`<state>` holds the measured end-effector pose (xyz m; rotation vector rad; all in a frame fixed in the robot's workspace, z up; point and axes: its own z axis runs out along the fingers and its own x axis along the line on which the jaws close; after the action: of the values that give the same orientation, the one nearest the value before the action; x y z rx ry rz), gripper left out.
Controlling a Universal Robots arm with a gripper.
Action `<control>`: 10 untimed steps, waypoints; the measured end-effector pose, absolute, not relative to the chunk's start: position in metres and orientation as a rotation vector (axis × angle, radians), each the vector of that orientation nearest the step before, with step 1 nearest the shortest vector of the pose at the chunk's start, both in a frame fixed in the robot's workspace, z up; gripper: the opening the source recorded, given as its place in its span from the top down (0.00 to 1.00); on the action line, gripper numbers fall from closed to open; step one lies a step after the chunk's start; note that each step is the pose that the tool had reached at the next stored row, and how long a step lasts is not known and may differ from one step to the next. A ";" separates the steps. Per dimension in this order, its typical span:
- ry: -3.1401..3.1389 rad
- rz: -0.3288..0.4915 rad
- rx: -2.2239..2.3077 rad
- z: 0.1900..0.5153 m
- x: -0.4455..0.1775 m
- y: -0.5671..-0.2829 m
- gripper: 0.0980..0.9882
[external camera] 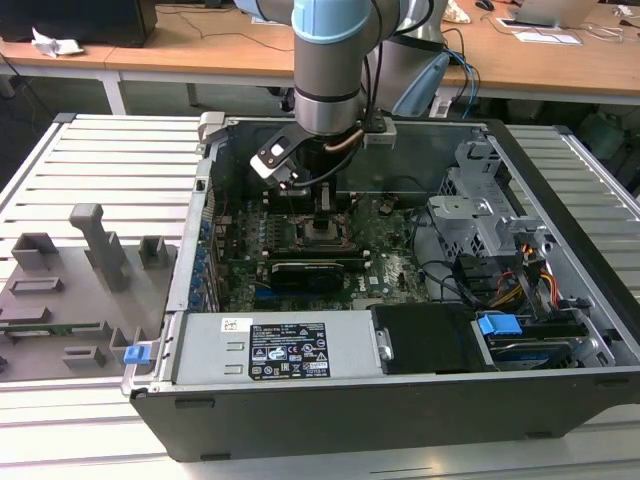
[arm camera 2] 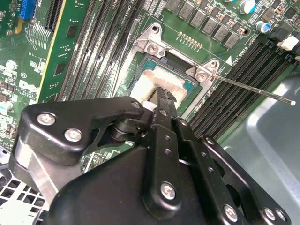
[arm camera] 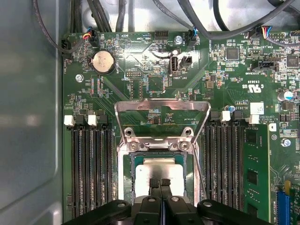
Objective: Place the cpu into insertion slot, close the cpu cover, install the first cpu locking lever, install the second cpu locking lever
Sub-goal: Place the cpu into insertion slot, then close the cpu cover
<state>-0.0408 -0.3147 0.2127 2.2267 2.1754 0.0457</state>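
— Two fingertips pressed together: your gripper (arm camera: 160, 182) is closed, its tips at the cpu (arm camera: 161, 168).
— Where's the chip?
— It lies flat, square and silver, face up in the insertion slot (arm camera: 127, 178), at mid-frame in the exterior view. The first wrist view shows the cpu cover (arm camera: 159, 105) raised; the second wrist view shows a thin steel lever (arm camera 2: 253, 89).

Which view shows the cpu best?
The first wrist view: the cpu faces the camera squarely in its socket, pincer over one edge. The second wrist view sees it slanted, partly hidden; the exterior view leaves it too small to tell.
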 end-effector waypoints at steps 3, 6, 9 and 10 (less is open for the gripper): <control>2.175 0.045 2.227 0.213 -0.041 -0.315 0.99; 2.175 0.045 2.227 0.214 -0.041 -0.315 0.99; 2.176 0.045 2.227 0.217 -0.041 -0.315 0.99; 2.176 0.045 2.227 0.217 -0.041 -0.315 0.99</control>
<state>-0.0407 -0.3147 0.2175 2.2269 2.1756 0.0452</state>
